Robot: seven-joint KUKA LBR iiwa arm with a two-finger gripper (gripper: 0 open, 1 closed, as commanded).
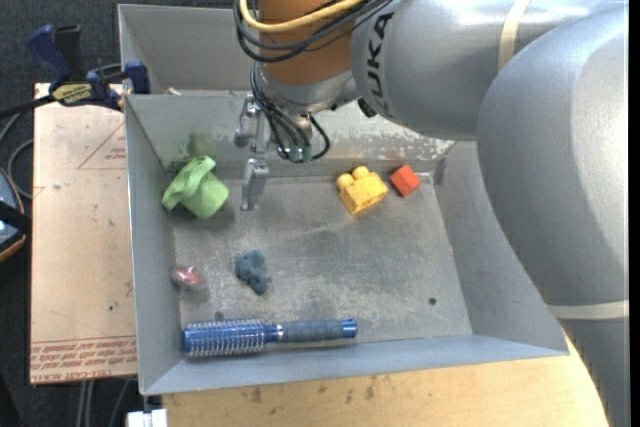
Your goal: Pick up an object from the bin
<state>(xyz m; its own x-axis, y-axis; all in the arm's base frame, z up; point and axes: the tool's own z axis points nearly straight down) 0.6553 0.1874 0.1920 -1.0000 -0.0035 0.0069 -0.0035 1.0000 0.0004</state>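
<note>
My gripper (250, 199) hangs over the back left part of the bin, under the arm's orange cover. Just left of it lies a crumpled light green soft thing (197, 189), very close to the gripper, though I cannot tell if they touch. A yellow toy block (360, 190) lies to the gripper's right near the back wall, with a small orange-red block (404, 180) beside it. I see nothing held in the gripper.
A small dark blue-grey figure (253, 271) and a small pink thing (186, 277) lie on the floor nearer the front left. A blue hairbrush (268, 335) lies along the front wall. The big arm covers the bin's right side.
</note>
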